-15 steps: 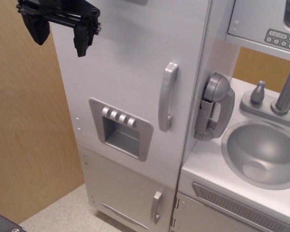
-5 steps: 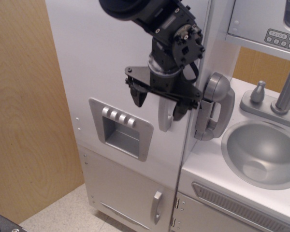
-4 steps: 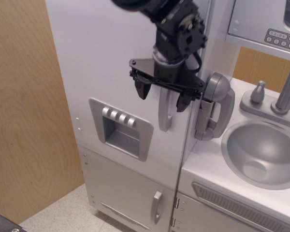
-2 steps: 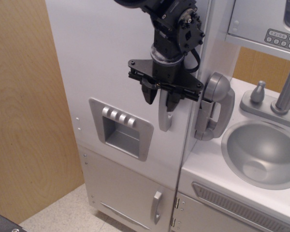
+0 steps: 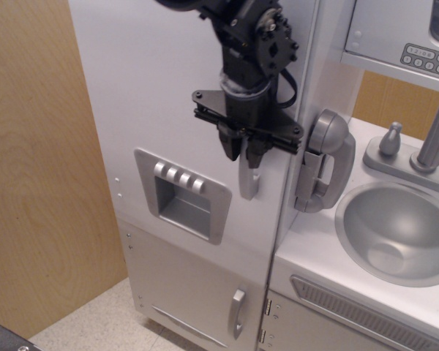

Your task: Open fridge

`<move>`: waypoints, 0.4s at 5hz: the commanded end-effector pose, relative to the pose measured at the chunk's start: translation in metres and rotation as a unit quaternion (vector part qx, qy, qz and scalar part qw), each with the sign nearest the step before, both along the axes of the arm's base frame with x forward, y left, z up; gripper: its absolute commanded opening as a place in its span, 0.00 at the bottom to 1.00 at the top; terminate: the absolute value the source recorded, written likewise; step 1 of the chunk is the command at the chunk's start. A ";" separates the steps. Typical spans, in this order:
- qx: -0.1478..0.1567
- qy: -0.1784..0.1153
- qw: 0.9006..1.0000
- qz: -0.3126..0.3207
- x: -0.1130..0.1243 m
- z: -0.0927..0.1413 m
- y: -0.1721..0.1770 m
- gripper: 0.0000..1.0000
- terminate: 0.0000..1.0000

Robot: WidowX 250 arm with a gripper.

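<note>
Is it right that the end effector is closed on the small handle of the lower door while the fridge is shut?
Not quite. The observation.image view shows the end effector closed on the fridge door's handle, not the lower door's small one. The fridge is shut.

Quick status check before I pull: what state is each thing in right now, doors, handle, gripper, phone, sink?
fridge door: shut, flush with the cabinet.
fridge handle: clamped between the fingers, only its lower end showing.
gripper: shut on the fridge handle.
lower door: shut.
toy phone: hung on the cabinet side.
sink: empty and dry.
dispenser panel: nothing in its recess.
</note>
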State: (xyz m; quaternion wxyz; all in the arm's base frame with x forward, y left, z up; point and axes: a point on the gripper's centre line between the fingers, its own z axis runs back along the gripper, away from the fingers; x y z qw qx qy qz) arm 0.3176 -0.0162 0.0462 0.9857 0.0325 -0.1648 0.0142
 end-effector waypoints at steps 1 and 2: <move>0.011 -0.061 0.998 -0.025 -0.036 0.035 0.036 0.00 0.00; 0.015 -0.037 0.998 -0.044 -0.055 0.038 0.042 0.00 0.00</move>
